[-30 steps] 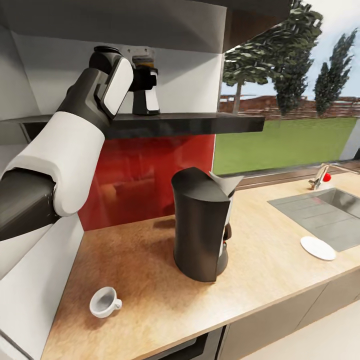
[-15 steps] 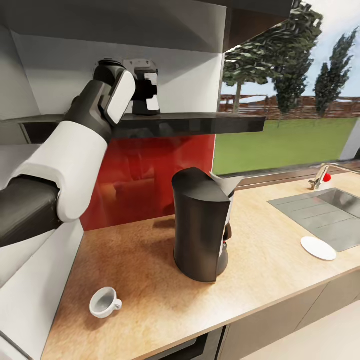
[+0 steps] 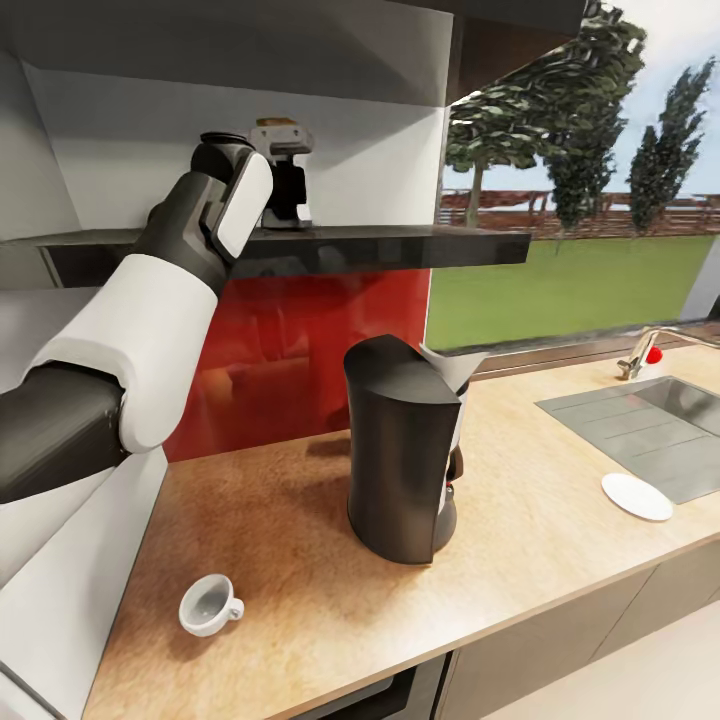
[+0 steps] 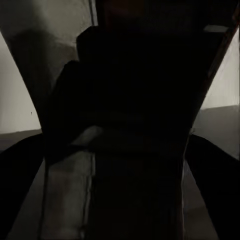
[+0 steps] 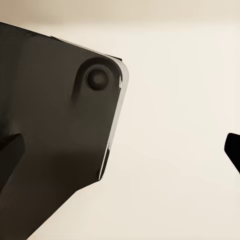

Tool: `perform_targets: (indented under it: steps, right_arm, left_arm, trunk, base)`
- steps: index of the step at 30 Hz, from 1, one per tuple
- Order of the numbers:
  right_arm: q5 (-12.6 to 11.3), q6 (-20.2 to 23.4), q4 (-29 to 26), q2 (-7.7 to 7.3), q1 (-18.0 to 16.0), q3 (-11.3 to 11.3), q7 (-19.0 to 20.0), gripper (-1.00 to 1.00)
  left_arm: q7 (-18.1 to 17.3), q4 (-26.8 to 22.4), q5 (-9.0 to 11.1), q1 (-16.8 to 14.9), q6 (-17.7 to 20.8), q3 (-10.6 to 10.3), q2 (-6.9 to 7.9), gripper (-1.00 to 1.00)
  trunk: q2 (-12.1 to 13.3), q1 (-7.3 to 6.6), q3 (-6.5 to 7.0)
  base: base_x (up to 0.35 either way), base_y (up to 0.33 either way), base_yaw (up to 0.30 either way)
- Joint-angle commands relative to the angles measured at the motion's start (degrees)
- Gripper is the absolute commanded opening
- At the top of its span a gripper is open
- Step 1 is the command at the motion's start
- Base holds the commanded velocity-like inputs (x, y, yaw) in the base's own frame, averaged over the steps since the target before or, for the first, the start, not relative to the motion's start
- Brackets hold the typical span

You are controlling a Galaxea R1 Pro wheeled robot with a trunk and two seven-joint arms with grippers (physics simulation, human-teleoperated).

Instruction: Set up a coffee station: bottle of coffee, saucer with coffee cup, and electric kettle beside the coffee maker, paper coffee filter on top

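Observation:
The bottle of coffee stands on the dark kitchen shelf, mostly hidden behind my left gripper, which is shut on its body; its tan lid shows above the fingers. In the left wrist view the bottle is a dark mass close between the fingers. The black coffee maker stands mid-counter with a white paper coffee filter at its top. A white coffee cup sits near the counter's front left. The white saucer lies beside the sink. My right gripper is open over a plain cream surface.
A sink with a faucet is set into the counter at the right. A red backsplash runs under the shelf. The wooden counter has bare room left of and in front of the coffee maker.
My left forearm has dropped a little and shifted right at the shelf. The bottle's white label has turned out of sight, and its lid now shows tilted above the gripper.

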Motion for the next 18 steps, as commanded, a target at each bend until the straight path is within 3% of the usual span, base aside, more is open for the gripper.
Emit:
perform_targets:
  steps: [1, 18]
  right_arm:
    - [-0.04, -0.06, -0.11, -0.02, 0.02, 0.27, 0.02, 1.00]
    - [-0.04, -0.06, -0.11, -0.02, 0.02, 0.28, 0.02, 1.00]
  left_arm:
    - [0.48, -0.05, 0.52, -0.06, 0.15, -0.21, 0.03, -1.00]
    - [0.41, -0.15, 0.56, -0.06, 0.01, -0.11, 0.02, -1.00]
  trunk:
    - [-0.12, 0.04, -0.12]
    - [-0.12, 0.04, -0.12]
  base:
    - [0.000, 0.000, 0.000]
    - [0.000, 0.000, 0.000]
